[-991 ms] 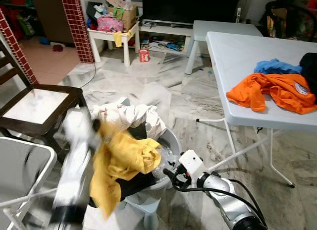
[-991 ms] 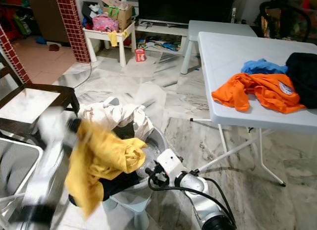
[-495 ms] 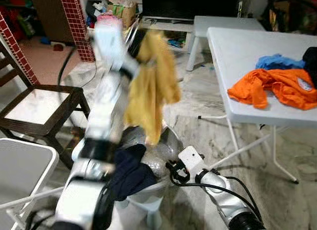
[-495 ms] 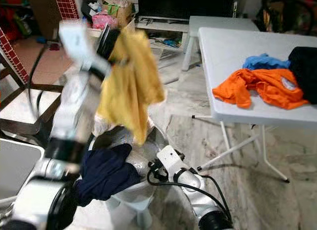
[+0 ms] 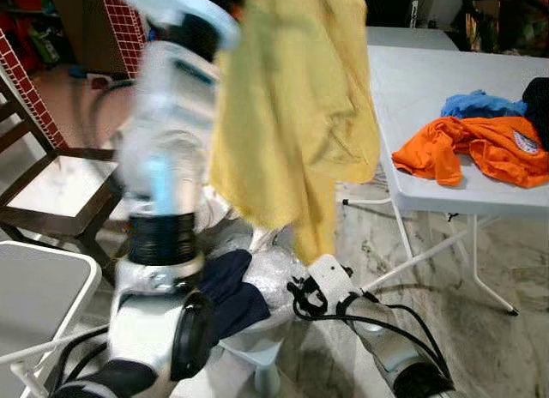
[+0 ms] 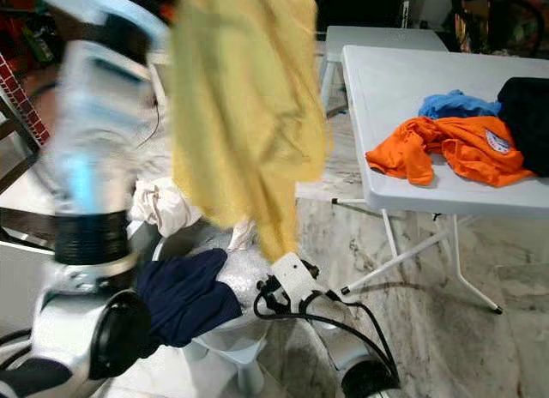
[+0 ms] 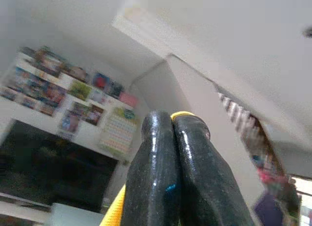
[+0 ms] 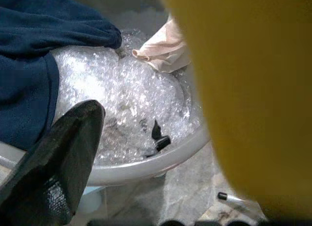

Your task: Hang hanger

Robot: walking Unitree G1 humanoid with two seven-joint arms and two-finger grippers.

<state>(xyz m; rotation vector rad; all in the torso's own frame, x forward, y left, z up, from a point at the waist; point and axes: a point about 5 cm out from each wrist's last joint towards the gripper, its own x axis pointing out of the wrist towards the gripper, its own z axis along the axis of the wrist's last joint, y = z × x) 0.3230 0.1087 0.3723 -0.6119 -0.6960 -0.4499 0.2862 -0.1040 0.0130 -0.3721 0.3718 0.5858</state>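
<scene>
My left arm point(image 5: 167, 158) is raised high in front of the camera. A yellow garment point(image 5: 292, 115) hangs from its top down to the basket. In the left wrist view my left gripper point(image 7: 171, 133) is shut, with a sliver of yellow cloth pinched between the fingers. My right gripper point(image 5: 302, 297) sits low beside the grey laundry basket point(image 8: 146, 167). It is open with nothing in it, and one black finger point(image 8: 58, 158) shows over the basket's rim. The basket holds a navy garment point(image 5: 227, 286) and bubble wrap point(image 8: 131, 94). I see no hanger.
A white folding table point(image 5: 412, 81) stands at the right with orange point(image 5: 480, 149), blue point(image 5: 480, 102) and black point(image 5: 539, 106) clothes on it. A dark wooden chair point(image 5: 60, 183) and a white chair point(image 5: 34, 286) are at the left. A white cloth point(image 6: 163, 205) hangs over the basket's back rim.
My left arm has lifted the yellow garment out of the basket and up high. The navy garment and bubble wrap now lie uncovered. The right arm has barely moved.
</scene>
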